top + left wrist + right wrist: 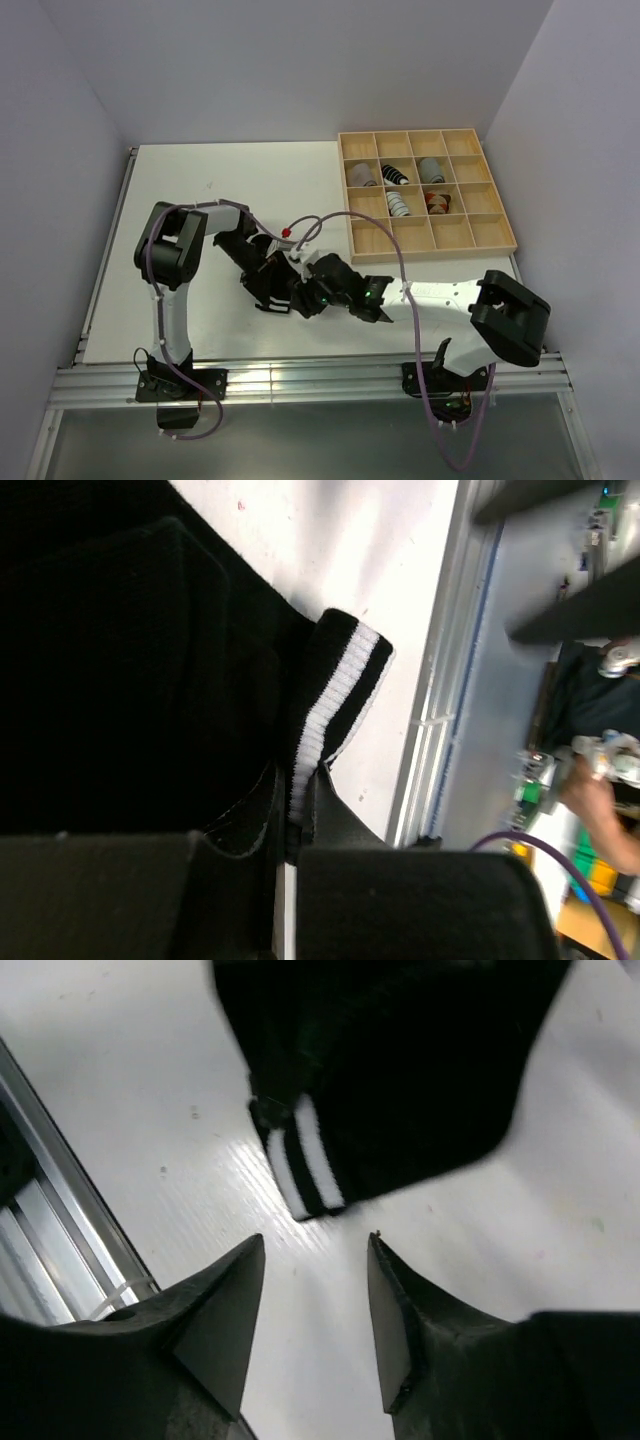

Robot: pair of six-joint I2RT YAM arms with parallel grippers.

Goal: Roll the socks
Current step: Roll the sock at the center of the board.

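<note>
The left jaws are closed tight on the striped cuff (335, 685) of a black sock (120, 680). The white bands run straight down into the pinch, so the hold is on the cuff's edge and not on the body. That grip probably anchors one end, giving the fabric something to be wound against.

The right jaws stand about half open and hold nothing. Bare surface (110, 1080) shows between their tips, and the sock (400, 1080) lies just past them, its own striped end (305, 1165) pointing back toward the gap. They are near it but not touching. This looks like either a release or a fresh approach; the views do not say which.

The sock lies mostly flat and bunched on the surface, so by the look of it the roll is hardly begun. In the top view both wrists crowd over it, well apart from the tray (500, 245), off its near-left corner toward the arm bases.

Several rolled socks (398, 203) already sit in the tray's middle compartments, one to a cell. This one likely joins them once it is wound.
</note>
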